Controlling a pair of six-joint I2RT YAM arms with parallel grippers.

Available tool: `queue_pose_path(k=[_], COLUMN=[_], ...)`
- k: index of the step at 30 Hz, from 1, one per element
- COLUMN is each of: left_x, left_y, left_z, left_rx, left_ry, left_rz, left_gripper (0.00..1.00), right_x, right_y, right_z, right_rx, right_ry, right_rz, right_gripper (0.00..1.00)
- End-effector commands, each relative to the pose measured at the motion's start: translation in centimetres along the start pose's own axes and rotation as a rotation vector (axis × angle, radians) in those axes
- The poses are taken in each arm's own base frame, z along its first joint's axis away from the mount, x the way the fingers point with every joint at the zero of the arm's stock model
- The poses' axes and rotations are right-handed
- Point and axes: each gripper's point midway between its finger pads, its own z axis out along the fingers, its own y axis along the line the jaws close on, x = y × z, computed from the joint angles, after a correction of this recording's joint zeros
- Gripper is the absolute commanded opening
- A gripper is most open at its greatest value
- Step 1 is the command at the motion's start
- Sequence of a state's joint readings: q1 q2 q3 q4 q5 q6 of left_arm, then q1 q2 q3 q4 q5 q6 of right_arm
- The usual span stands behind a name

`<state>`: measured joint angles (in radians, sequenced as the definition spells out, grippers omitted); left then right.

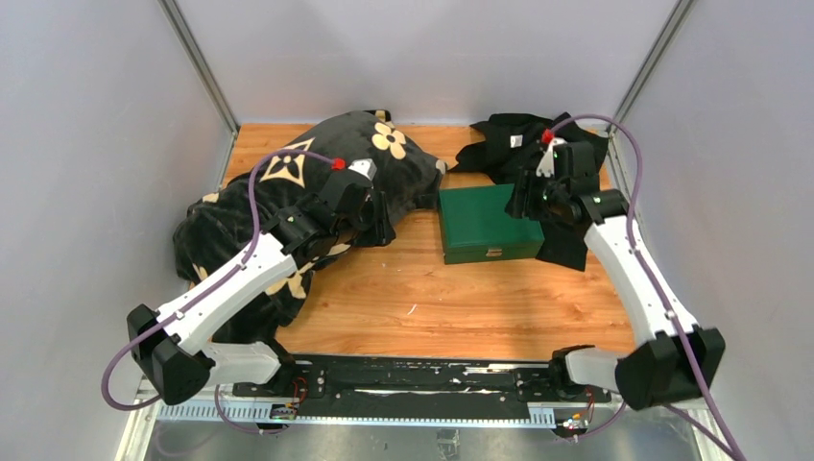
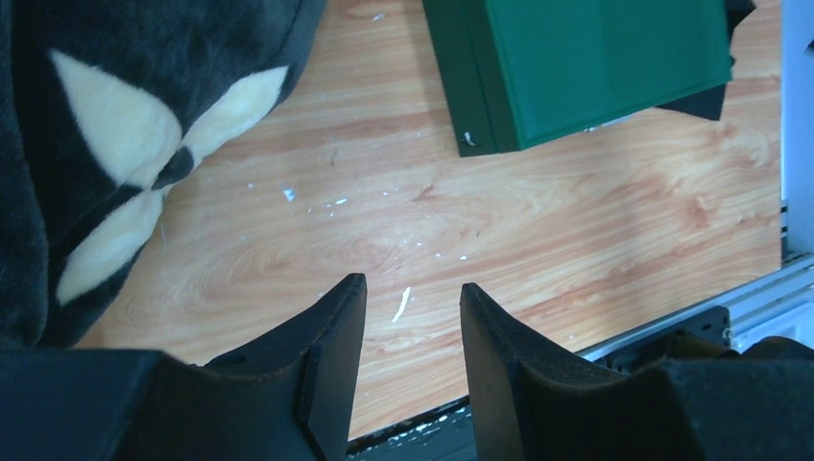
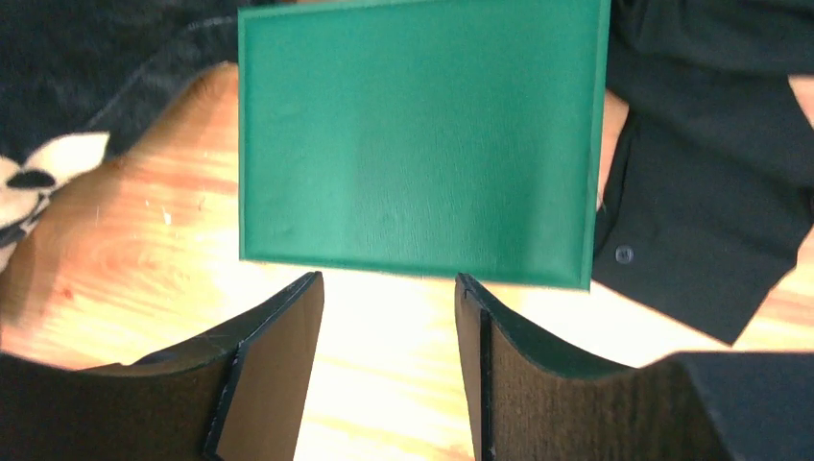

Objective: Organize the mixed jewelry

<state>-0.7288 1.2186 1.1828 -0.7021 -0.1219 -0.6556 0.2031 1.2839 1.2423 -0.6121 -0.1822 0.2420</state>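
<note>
Your left pincer (image 2: 411,288) hangs over bare wood with its fingers apart and nothing between them. In the top view, this left pincer (image 1: 376,219) sits at the edge of the black plush blanket (image 1: 322,158), which is patterned with cream flowers and covers the left part of the tabletop (image 1: 432,307). From the left wrist you see one cream flower of the blanket (image 2: 115,115) on the left. A few white flecks (image 2: 401,303) lie on the wood just ahead of the fingertips.

Your right pincer (image 3: 387,283) is also spread, with nothing in its grip, and it points at the near edge of the green box (image 3: 418,144). The box (image 1: 485,226) is shut and lies flat right of centre, with a small light clasp (image 1: 494,253) on its near face. A black garment (image 1: 504,144) lies behind the box and along its right side. The right wrist view shows this garment (image 3: 691,192) touching the box's right edge, with one dark button (image 3: 624,254) near it.

You cannot make out the mixed jewelry in any view.
</note>
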Motion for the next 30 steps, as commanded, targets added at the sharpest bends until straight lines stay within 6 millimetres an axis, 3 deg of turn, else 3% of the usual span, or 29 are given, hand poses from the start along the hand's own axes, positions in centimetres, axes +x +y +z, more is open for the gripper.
queue_pose_path(k=[1,6,11,18,22,25,30], left_x=[-1.3,-0.5,-0.2,-0.3,-0.2,0.1,0.6], left_y=[-1.8,-2.3,-2.1,-1.2,-0.5,-0.2,0.2], left_z=[0.1,0.8,0.4,-0.6,-1.3,-1.4,-1.4], left_rx=[0.064,0.092,0.094,0.063,0.041,0.037,0.025], left_ry=[-0.020,0.008,-0.001,-0.020,-0.035,-0.037,-0.029], left_rz=[0.017,-0.006,-0.026,-0.041,-0.053,-0.063,-0.071], left_gripper=[0.46,0.46,0.46,0.46,0.46,0.46,0.46], right_x=[3.6,5.3,5.7,5.8,5.7,7.8,13.9], right_y=[-0.5,-0.6,-0.1,1.3,1.5,0.5,-1.6], right_z=[-1.9,-2.1,-1.1,1.8,2.7,4.2,7.1], right_rx=[0.022,0.016,0.006,0.032,0.053,0.085,0.131], right_ry=[0.037,0.061,0.074,0.169,0.185,0.239,0.393], right_rz=[-0.008,0.002,-0.008,-0.074,-0.091,-0.085,-0.071], right_gripper=[0.58,0.58,0.57,0.39,0.36,0.35,0.34])
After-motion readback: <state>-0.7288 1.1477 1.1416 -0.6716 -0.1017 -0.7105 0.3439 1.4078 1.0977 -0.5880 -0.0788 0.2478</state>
